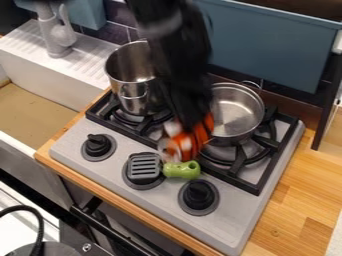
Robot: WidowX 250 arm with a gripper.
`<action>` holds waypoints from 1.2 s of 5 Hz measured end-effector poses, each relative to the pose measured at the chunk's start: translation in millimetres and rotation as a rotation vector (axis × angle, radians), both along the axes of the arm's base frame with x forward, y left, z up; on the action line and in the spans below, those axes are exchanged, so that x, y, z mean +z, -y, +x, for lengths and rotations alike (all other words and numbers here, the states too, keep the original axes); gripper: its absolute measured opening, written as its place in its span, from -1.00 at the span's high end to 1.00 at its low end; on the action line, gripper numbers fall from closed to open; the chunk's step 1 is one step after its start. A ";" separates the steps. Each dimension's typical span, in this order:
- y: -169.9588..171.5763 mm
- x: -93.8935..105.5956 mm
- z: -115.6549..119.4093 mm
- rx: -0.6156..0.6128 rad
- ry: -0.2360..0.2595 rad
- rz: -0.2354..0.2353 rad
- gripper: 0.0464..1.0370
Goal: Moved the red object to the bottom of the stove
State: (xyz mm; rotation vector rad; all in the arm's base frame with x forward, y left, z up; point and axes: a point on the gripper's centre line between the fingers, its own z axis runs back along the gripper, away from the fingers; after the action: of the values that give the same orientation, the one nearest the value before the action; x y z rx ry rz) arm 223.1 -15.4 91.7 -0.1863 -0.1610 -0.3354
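Red object (pixel 196 140) is seen at the middle of the stove (pixel 232 218), at the near side of the black grate (pixel 283 145), between and nearer than two metal pots. It is met directly at the lower end of the black end effector (pixel 188 126), which is hung from the far edge; whether the object is grasped or only overlapped cannot be told. Its long axis appears to be slanted from far right to near left, roughly toward the near strip of the stove where, by the task, it is to be placed. A short shift to the near side therefore seems to be called for, with the green-handled spatula (pixel 143 168) to be cleared, since it is laid just to the near side, across the middle dial.

Counted: one red object, one arm, one spatula and one stove are shown. Two pots are set on the grate, one at left (pixel 133 103) and one at right (pixel 232 112). Two black knobs are plainly seen, at left (pixel 98 144) and near right (pixel 198 194); a third dial (pixel 139 184) is mostly covered by the spatula.
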 end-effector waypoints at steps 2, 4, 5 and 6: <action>11.7 -40.7 -12.0 -0.025 0.025 0.038 0.98; -5.1 -33.9 -7.7 -0.011 0.024 0.008 0.98; -12.0 -32.4 -2.5 0.003 0.022 0.009 0.98; -17.8 -30.7 -1.7 0.002 0.026 0.007 0.98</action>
State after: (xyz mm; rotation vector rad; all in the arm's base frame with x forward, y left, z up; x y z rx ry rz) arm 221.4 2.4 61.0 -0.1752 -0.1855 -0.3363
